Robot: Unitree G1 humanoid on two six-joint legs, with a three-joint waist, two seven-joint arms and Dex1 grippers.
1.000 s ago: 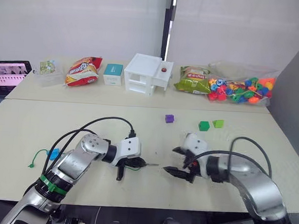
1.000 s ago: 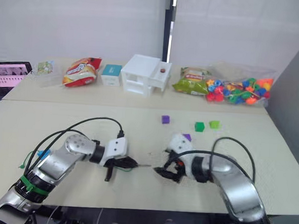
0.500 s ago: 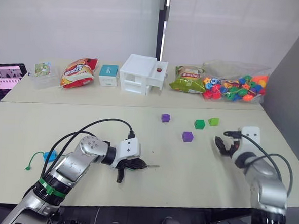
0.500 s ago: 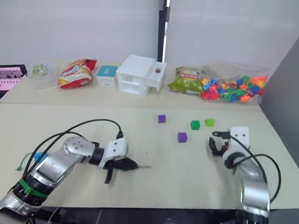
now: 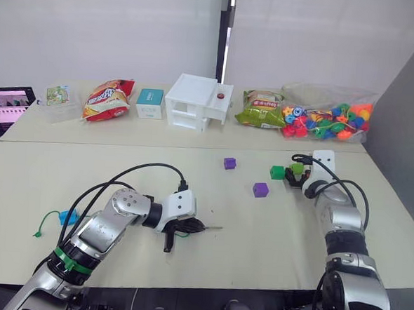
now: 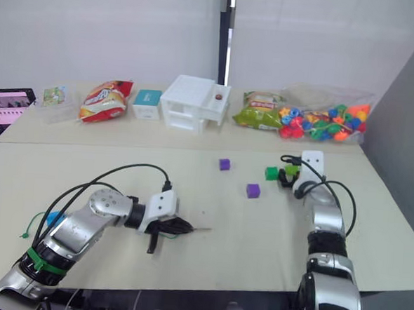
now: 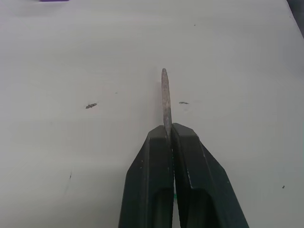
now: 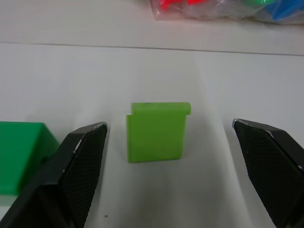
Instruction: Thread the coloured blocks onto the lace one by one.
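Observation:
My left gripper [image 5: 188,228] is shut on the lace near its stiff pale tip [image 7: 165,95], which points right just above the table. The green lace trails left to a blue block [image 5: 68,217] and its knotted end [image 5: 41,230]. My right gripper [image 5: 296,172] is open at the far right, its fingers [image 8: 80,166] either side of the light green block [image 8: 156,130] without touching it. The dark green block [image 5: 277,172] sits just left of it. Two purple blocks [image 5: 230,163] [image 5: 260,190] lie on the table between the grippers.
Along the back edge stand a clear bag of bright round beads [image 5: 325,121], two snack bags [image 5: 262,109] [image 5: 109,100], a white box [image 5: 197,102], a small teal box [image 5: 150,103] and a tablet [image 5: 6,106]. A black cable [image 5: 143,171] loops over my left arm.
My right arm has swung from in front of the lace tip out to the back right, ending open around the light green block. The left gripper has kept still with the lace.

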